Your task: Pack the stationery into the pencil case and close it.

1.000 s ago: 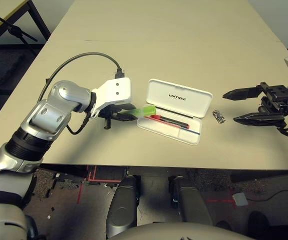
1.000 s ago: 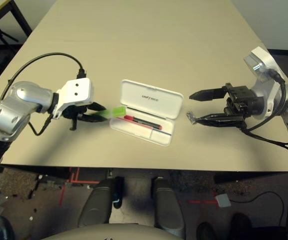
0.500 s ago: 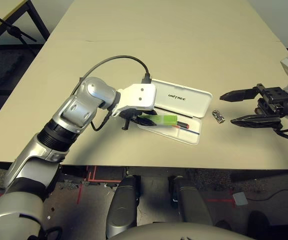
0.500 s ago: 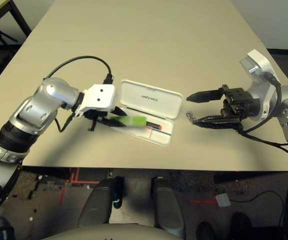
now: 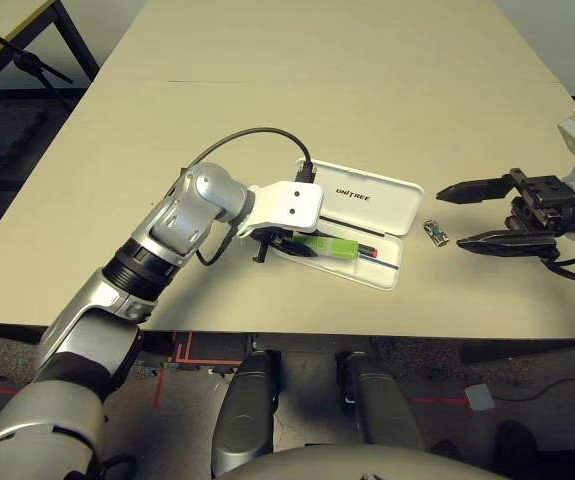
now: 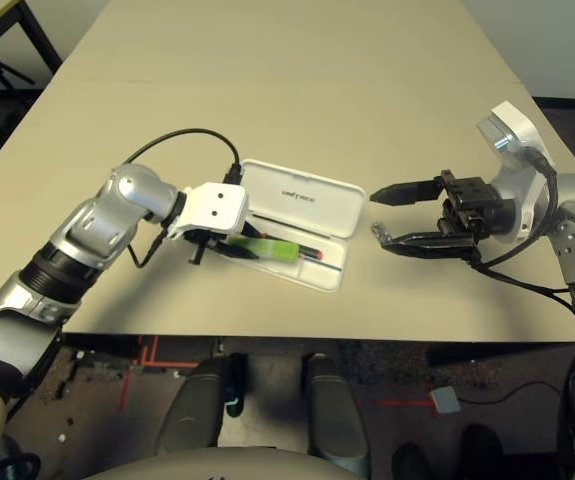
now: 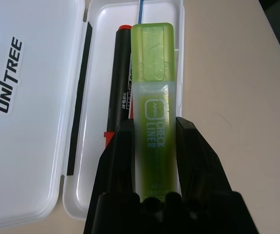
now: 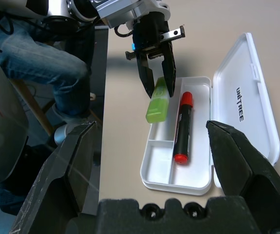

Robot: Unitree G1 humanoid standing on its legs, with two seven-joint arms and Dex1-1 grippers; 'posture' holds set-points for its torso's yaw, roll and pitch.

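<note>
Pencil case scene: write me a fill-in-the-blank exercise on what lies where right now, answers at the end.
1. The left gripper holds the ____ bar over the open pencil case.
2. The red marker lies ____ the case.
3. The silver clip lies on the ____, between the case and the right gripper.
4. The right gripper's jaws stand ____.

Missing words: green; inside; table; open

My left fingers (image 7: 188,151) hide the green bar's (image 7: 152,87) lower sides. The bar covers part of the marker (image 7: 118,97). The clip (image 5: 436,233) is small but visible.
</note>
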